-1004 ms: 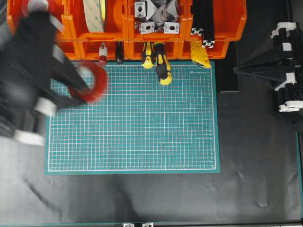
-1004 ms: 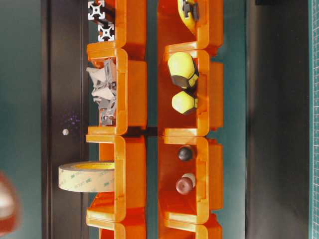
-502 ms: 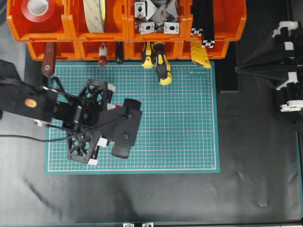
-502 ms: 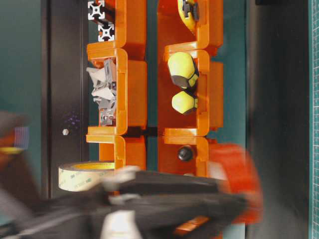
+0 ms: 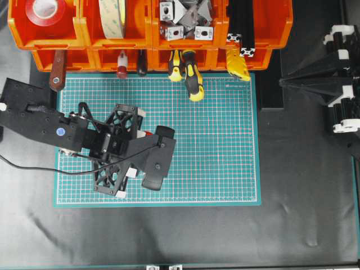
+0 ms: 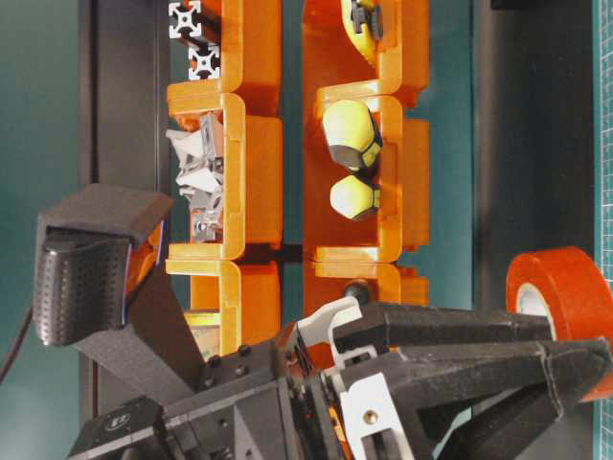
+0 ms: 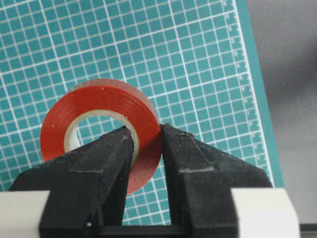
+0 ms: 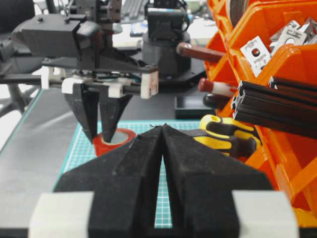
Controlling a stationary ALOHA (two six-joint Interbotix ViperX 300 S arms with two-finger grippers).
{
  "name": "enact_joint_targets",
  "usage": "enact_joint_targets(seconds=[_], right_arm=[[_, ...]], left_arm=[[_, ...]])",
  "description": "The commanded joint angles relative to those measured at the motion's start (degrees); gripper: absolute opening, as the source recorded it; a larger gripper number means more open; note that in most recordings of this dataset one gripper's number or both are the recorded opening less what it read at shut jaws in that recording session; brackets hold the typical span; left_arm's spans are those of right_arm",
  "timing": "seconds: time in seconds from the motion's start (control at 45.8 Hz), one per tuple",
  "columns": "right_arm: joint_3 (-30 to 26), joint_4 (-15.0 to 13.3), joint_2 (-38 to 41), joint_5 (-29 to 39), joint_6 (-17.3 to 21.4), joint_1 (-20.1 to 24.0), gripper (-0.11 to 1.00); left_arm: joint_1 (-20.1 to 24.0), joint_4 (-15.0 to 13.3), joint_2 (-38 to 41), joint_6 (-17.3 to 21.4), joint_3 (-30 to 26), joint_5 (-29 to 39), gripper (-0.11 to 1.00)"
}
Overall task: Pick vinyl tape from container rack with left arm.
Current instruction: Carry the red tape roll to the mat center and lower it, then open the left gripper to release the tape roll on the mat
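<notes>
On the dark desk [image 5: 304, 225] lies a green cutting mat [image 5: 219, 146] with a white grid, and along its far edge stands the orange container rack [image 5: 264, 28], two rows of open bins. The upper bins hold a second red roll [image 5: 46, 10] at the left end, then a cream-yellow tape roll [image 5: 112, 17], grey metal brackets [image 5: 185, 19] and black profile bars [image 5: 242, 25]. From the lower bins stick out yellow and black screwdriver handles [image 5: 190, 70] and a brown handle [image 5: 56, 72].

The left arm [image 5: 39, 121] reaches over the left part of the mat, with its tool [image 7: 147, 148] pointing down at the mat. This tool is nearly closed and grips the vinyl tape [image 7: 99, 106]: one finger [image 7: 106, 163] goes through the white core of the ring, the other presses on the outer red wall. In the right wrist view the tape [image 8: 116, 140] is low over the mat (I cannot tell if it touches), well apart from the rack.

The right tool [image 8: 162, 148] is at the right side of the desk, away from the mat, its two black fingers closed together with nothing between them.
</notes>
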Motion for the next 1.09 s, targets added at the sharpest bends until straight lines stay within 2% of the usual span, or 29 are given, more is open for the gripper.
enact_joint_targets(seconds=[0.0,0.328,0.393,0.437,0.59,0.677,0.895,1.07], right_arm=[[-2.0,0.1,0.3,-0.1,0.0,0.0,-0.01],[-2.0,0.1,0.3,0.0,0.0,0.0,-0.01],[-1.9,0.2,0.3,0.0,0.0,0.1,-0.01],[-1.9,0.2,0.3,0.0,0.0,0.1,-0.01],[-1.9,0.2,0.3,0.0,-0.1,0.1,-0.01],[-1.9,0.1,0.3,0.1,-0.1,0.1,-0.01],[-1.9,0.1,0.3,0.0,0.0,0.0,-0.01],[-1.9,0.1,0.3,0.1,0.0,0.1,-0.01]], left_arm=[[0.1,0.1,-0.7,0.1,-0.5,-0.6,0.18],[0.4,0.1,-0.5,0.1,-0.3,-1.9,0.18],[0.6,0.1,-0.5,0.0,-0.2,-2.1,0.22],[0.6,0.1,-0.6,0.0,-0.1,-2.1,0.3],[0.8,0.1,-0.8,0.1,0.3,-2.1,0.76],[0.8,0.1,-1.0,-0.2,0.4,-2.1,0.89],[0.4,0.0,-3.2,-1.0,0.4,-2.3,0.88],[-1.0,0.0,-9.3,-1.1,1.2,-2.1,0.88]])
